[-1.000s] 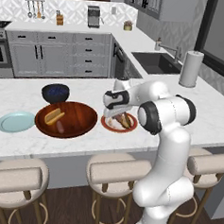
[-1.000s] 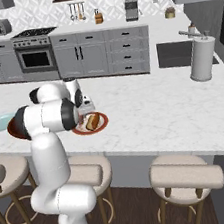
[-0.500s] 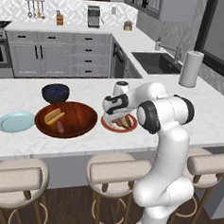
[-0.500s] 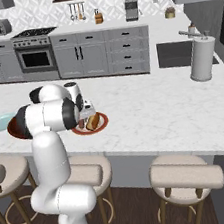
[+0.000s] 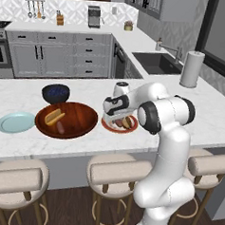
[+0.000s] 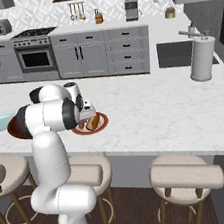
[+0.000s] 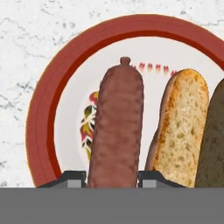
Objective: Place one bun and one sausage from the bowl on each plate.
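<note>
A grey-and-white kitchen surrounds a long white marble worktop (image 5: 191, 98) with stools along its near edge. Low over the red-rimmed plate (image 7: 52, 78), the jaws (image 7: 111, 177) stand one to each side of a sausage (image 7: 117, 131), their tips flanking its near end; they look clenched on it, most likely because it is just being set down lengthwise rather than dropped. In the hand view the sausage runs from 6 toward 12 o'clock across the plate's painted centre, and a toasted bun (image 7: 181, 127) lies just beside it at 3 o'clock, parallel, so both fit inside the rim. A darker strip at the far right edge I cannot identify.

From the left base view the jaws (image 5: 115, 115) hang over the red-rimmed plate (image 5: 106, 125), which sits near the worktop's front edge. At 9 o'clock from it lies the wide wooden bowl (image 5: 81, 116), holding one more bun (image 5: 54, 116) and one more sausage (image 5: 60, 127), the pair that remains for the second plate. Further toward 9 o'clock is the pale blue plate (image 5: 14, 122), bare. A small dark blue bowl (image 5: 56, 92) stands behind the wooden one at about 11 o'clock, and a paper towel roll (image 5: 192, 69) stands well apart at 2 o'clock, near the sink (image 5: 158, 63).

By my reading, the first plate is nearly served once the sausage is let go.
</note>
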